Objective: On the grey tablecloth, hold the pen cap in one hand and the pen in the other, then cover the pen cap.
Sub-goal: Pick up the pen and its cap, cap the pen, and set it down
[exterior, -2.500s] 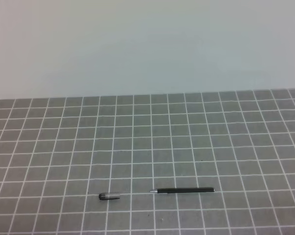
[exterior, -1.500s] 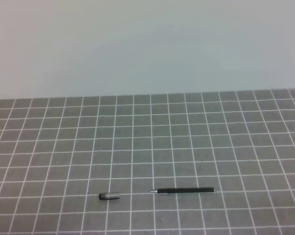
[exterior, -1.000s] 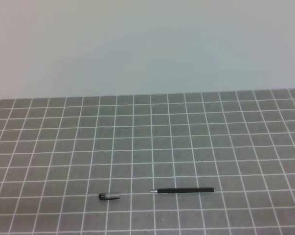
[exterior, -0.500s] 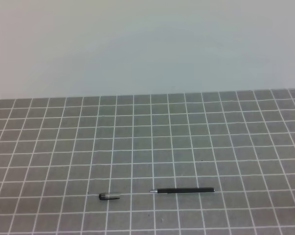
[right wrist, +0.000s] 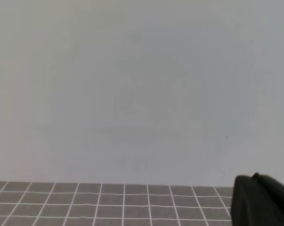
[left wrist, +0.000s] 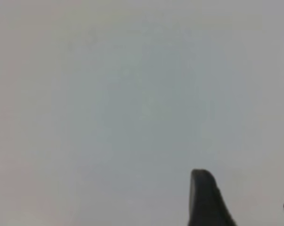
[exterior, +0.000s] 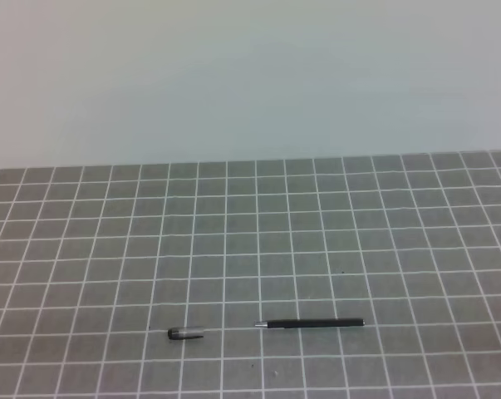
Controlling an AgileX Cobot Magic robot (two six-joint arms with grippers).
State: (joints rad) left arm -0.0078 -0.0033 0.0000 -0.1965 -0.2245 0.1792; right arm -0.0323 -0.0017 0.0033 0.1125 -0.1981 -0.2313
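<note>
Exterior high view: cap [exterior: 185, 334] and pen [exterior: 310, 323] lie apart, in line on cloth [exterior: 316, 233]; left fingers [left wrist: 205, 200] spread, right fingers [right wrist: 262, 200] clenched, empty; should open right before pinching pen mid-barrel.

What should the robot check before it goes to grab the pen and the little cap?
1. Pen cap lies free on the grey tablecloth, nothing on it: ok.
2. Pen lies flat to the cap's right, silver tip toward the cap, with a gap between them: ok.
3. Nothing else around the two things in the high view: ok.
4. Left claw wide enough to take a thing: ok, its two fingers show well apart at the bottom of its wrist view.
5. Right claw ready to grab: not ok, it is shut and must open first.
6. Either claw above its target: cannot tell, neither shows in the high view.
</note>
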